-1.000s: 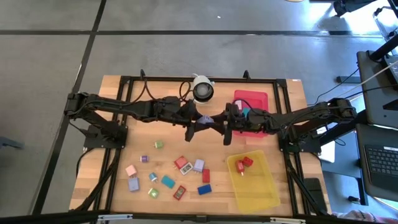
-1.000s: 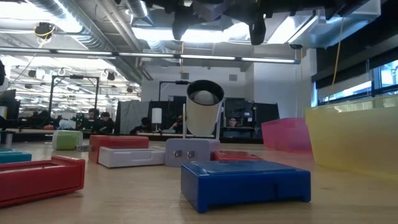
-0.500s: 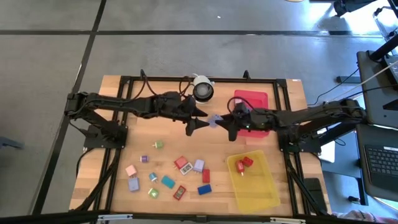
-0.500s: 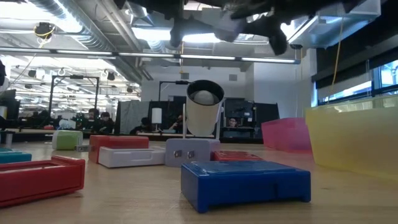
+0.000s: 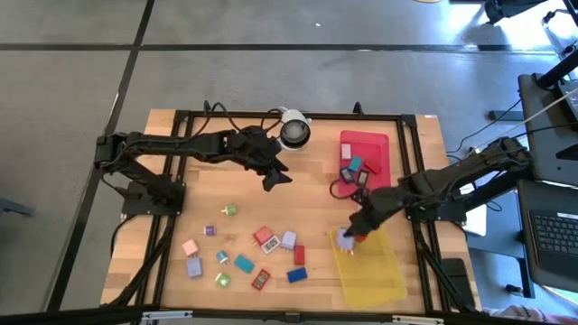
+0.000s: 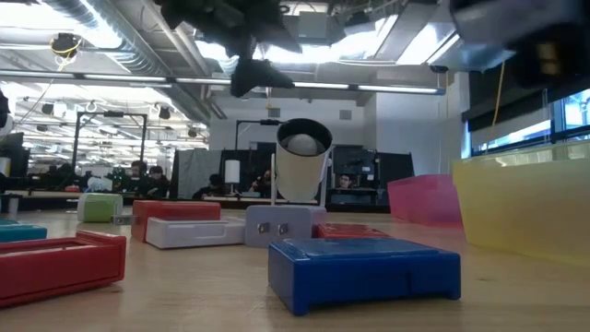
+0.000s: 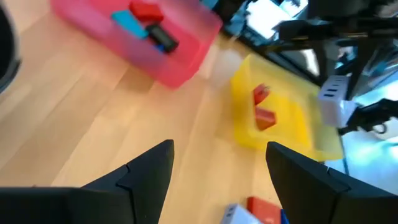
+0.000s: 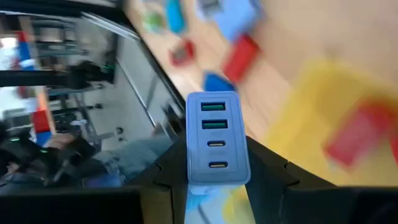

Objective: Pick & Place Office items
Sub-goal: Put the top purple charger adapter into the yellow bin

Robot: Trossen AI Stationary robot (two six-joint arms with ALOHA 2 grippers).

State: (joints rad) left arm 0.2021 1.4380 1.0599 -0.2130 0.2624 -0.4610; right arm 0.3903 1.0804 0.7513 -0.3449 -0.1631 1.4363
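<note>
Keep the right fingers (image 8: 268, 173) clamped on the lilac block (image 8: 217, 140), the one with four ports on its face, hanging over the far-left corner of the yellow tray (image 5: 384, 280). Carry it further inward, past the tray wall, before letting go. Aim for bare yellow floor beside the two red blocks (image 7: 264, 116) rather than on top of them. Lower close to the floor, then part the fingers slowly so the block lands flat and does not bounce out. Lift straight up afterwards, clear of the wall.

Leave the left fingers (image 7: 146, 171) as they hang: apart, empty, high over the surface (image 5: 199, 190) just in front of the white camera (image 5: 293, 131).

Counted:
- in the yellow tray, two red.
- in the red tray (image 5: 377, 144), five: one white, one red, one teal-blue, two dark.
- loose on the surface, thirteen: three red, one white, one blue, two teal, two green, one pink, three lilac or purple.
- in the air, the one lilac block.
</note>
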